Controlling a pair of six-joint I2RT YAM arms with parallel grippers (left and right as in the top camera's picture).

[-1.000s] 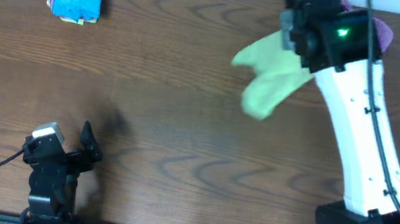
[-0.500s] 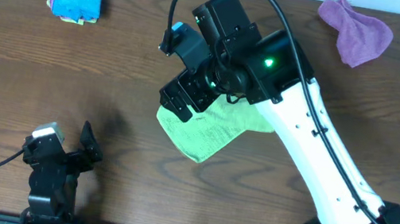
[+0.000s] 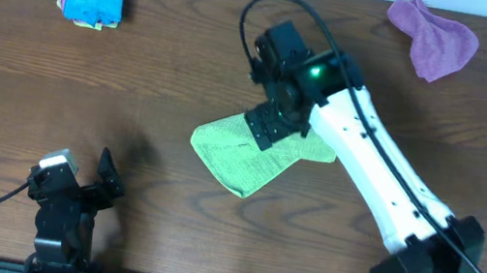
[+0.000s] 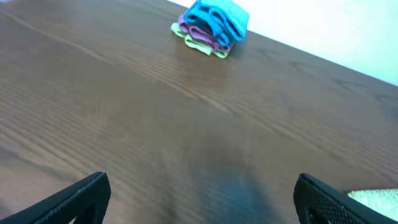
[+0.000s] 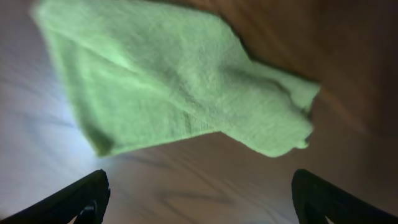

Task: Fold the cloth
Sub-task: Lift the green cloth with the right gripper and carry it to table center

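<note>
Both arms' jaws gape empty, the left gripper parked near the table's front edge and the right gripper over the cloth lying rumpled mid-table, so pinching its doubled edge could drag and skew the fold.

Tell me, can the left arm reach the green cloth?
Probably yes. Only bare table lies between the left gripper and the cloth's near corner. The right gripper, open, hovers over the cloth's far side, so the arms might crowd there.
</note>
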